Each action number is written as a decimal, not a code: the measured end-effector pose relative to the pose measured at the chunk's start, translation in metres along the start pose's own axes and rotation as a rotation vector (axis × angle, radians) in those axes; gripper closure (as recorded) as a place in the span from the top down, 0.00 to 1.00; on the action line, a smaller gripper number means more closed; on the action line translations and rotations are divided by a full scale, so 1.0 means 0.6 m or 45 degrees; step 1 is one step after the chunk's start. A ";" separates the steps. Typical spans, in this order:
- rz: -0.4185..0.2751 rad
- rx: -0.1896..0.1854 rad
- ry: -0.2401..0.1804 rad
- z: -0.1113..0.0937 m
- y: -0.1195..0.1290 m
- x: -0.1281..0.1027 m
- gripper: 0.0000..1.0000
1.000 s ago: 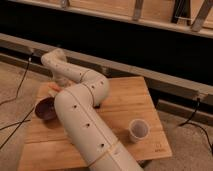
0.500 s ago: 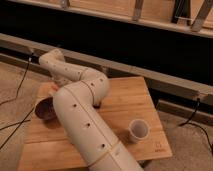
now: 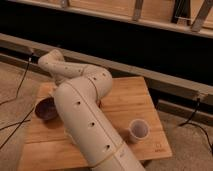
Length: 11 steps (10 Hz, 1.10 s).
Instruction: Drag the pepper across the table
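Observation:
My white arm (image 3: pixel 85 117) reaches up from the bottom edge over the light-wood table (image 3: pixel 127 100), bends at the elbow and folds back down at the table's left end. The gripper is out of sight behind the forearm, low over the left part of the table beside the dark bowl (image 3: pixel 45 109). It is shut, and what it touches or holds is hidden. The pepper is hidden too, and no part of it shows clearly past the arm.
A small purple-rimmed cup (image 3: pixel 138 130) stands upright near the table's front right. A dark wall with a metal rail (image 3: pixel 150 75) runs behind the table. Black cables (image 3: pixel 20 82) lie on the floor at the left, and another cable (image 3: pixel 197 122) at the right.
The arm's elbow and upper link have crept slightly toward the table's far edge. The bowl and the cup have stayed where they were.

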 end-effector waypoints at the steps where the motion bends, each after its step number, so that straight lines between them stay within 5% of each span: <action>1: -0.008 0.012 0.020 0.002 0.002 0.009 0.00; 7: -0.067 0.084 0.100 -0.009 0.025 0.041 0.00; 11: -0.057 0.125 0.093 -0.020 0.032 0.039 0.00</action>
